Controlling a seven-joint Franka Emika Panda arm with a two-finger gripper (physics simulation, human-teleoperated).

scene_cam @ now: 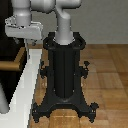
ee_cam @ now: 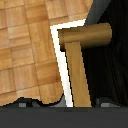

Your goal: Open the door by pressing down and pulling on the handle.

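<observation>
Gripper (scene_cam: 22, 44) hovers just above the handle (ee_cam: 80, 55), approach step; finger spread, I can't tell. Next: press down, then pull the door (ee_cam: 107, 65) outward.

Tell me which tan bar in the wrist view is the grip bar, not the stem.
The handle: its thinner bar runs down towards the gripper; the thick round-ended cylinder meeting it is the stem.

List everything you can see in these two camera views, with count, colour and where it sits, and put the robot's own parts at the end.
tan-brown wooden lever handle: one, tan-brown, on the door, below the tool.
tall flat black door panel: one, black, behind the handle.
white frame: one, white, along the exterior view's left.
wooden parquet floor: one, light brown, under everything.
black pedestal: one, black, centre of the exterior view.
grey robot arm: one, grey, atop the pedestal.
tool: one, pale grey, above the handle; fingers unclear.
</observation>
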